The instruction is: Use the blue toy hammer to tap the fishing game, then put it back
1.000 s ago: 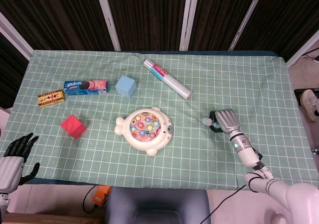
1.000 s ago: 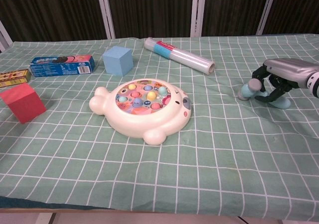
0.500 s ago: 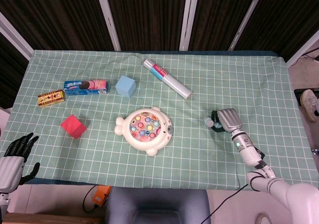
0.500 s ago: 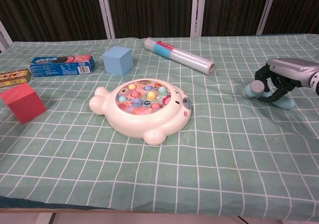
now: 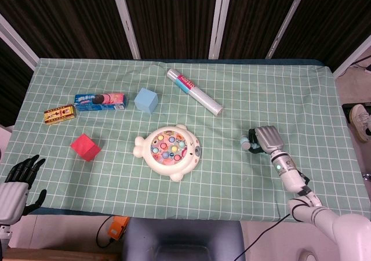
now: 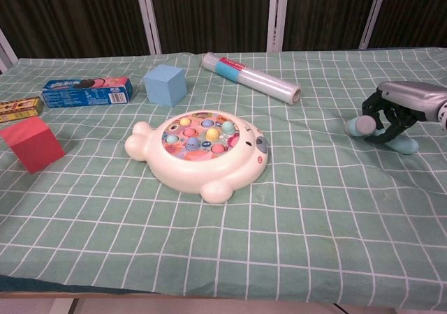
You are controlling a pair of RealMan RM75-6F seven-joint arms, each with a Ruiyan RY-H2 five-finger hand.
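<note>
The blue toy hammer (image 6: 380, 129) is toward the right edge of the tabletop, which is covered by the green checked tablecloth (image 5: 232, 174), with the right hand (image 5: 268, 138) arched over it, its dark fingers (image 6: 383, 116) curled down around the hammer. One rounded end of the hammer pokes out on the side facing the fishing game (image 5: 168, 151); another pale blue part shows at the hand's near side. Whether the hammer is lifted clear of the cloth cannot be told.

Compared with a second ago, the hand and hammer have shifted a little further toward the right edge and slightly toward the near edge, away from the fishing game, which has not moved from the middle of the tabletop.

The chest view shows the fingers wrapped around the hammer from the side; the head view shows mostly the silver back of the hand with only the hammer's end visible. Only the head view shows the left hand (image 5: 17, 180), which hangs off the near left corner with fingers apart, holding nothing.

Bare cloth lies between the hammer and the fishing game, and along the whole near edge. Toward the far edge lies a clear roll (image 5: 194, 91); left of it a light blue cube (image 5: 146, 100), a cookie box (image 5: 99, 101) and a small yellow box (image 5: 59, 114), with a red cube (image 5: 85, 147) nearer the left edge.
</note>
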